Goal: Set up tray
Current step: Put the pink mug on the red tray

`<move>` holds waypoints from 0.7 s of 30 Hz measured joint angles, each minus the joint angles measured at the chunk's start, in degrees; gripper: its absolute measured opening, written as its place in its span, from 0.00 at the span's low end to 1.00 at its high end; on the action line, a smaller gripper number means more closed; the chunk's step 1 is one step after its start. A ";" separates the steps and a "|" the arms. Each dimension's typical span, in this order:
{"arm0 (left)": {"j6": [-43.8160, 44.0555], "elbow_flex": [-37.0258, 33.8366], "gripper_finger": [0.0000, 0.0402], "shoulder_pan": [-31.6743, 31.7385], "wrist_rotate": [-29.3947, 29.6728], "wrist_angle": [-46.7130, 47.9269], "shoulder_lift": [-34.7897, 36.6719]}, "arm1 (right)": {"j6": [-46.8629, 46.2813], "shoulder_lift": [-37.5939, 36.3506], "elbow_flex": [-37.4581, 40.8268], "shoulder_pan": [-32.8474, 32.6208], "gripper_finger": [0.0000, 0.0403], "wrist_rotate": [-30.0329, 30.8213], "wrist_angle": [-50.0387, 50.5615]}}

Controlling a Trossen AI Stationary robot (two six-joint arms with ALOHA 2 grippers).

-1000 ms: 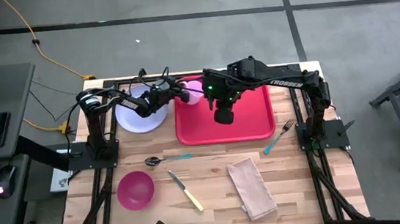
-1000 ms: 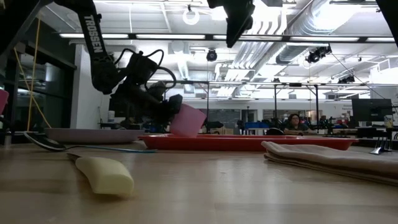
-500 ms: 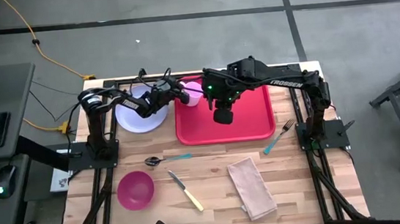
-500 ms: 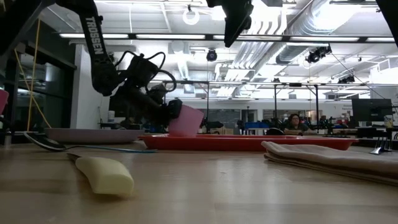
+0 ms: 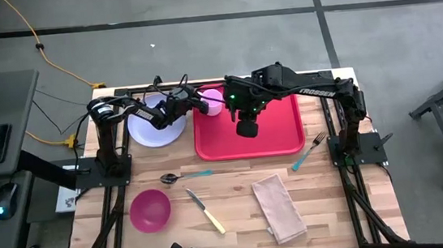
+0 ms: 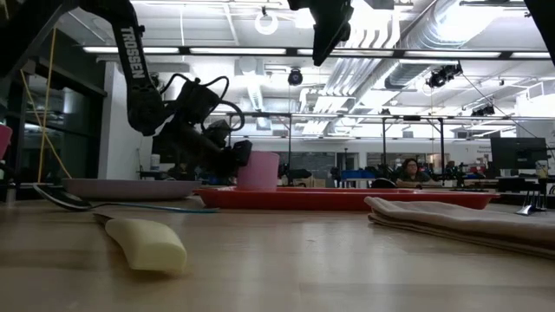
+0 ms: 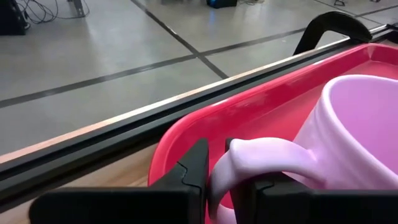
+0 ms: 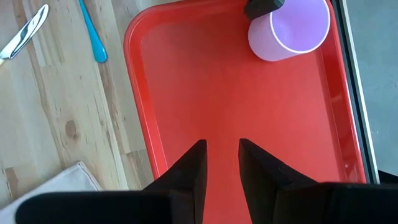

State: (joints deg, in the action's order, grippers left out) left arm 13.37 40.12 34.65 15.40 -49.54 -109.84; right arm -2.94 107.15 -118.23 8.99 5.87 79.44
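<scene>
The red tray (image 5: 279,131) lies at the table's far middle. A pale pink mug (image 5: 214,102) stands upright in the tray's far left corner, also in the low view (image 6: 258,171). My left gripper (image 5: 201,105) reaches in level from the left and is shut on the mug's handle. A round lavender plate (image 5: 155,124) lies on the table left of the tray, under the left arm. My right gripper (image 5: 246,127) hovers open and empty over the tray's middle, pointing down (image 8: 222,146). My left gripper pinches the mug's handle (image 7: 249,163) between its two fingers (image 7: 194,171). The fingers come level from the table's left side. The mug stands upright with its base on the tray (image 7: 205,121).
On the wood nearer the front lie a blue-handled spoon (image 5: 184,176), a yellow-handled knife (image 5: 205,211), a magenta bowl (image 5: 150,210), a folded tan napkin (image 5: 278,208) and a blue-handled fork (image 5: 310,150). The tray's right half is bare.
My left gripper has turned and gone down a little, keeping hold of the mug's handle. The mug, tilted a second ago, now stands upright on the tray's far left corner.
</scene>
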 joint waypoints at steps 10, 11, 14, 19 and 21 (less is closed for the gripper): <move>0.17 0.00 0.21 0.26 -0.11 0.00 0.00 | 0.42 0.00 0.00 0.01 0.18 0.79 0.02; 0.18 0.00 0.21 0.26 -0.11 0.00 0.00 | 0.45 0.00 0.00 0.00 0.18 0.79 0.02; 0.08 0.00 0.21 0.24 -0.10 -0.02 0.00 | 0.61 0.00 0.01 0.00 0.18 0.82 0.02; 0.00 0.00 0.21 0.24 0.45 -0.02 0.00 | 0.63 0.00 0.00 0.00 0.18 0.82 0.04; 0.32 0.00 0.21 0.24 0.47 -0.02 0.00 | 0.63 0.00 0.00 0.00 0.18 0.83 0.04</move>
State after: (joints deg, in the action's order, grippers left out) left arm 13.69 40.12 34.89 15.87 -49.56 -109.84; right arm -2.31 107.15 -118.24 8.99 6.70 79.48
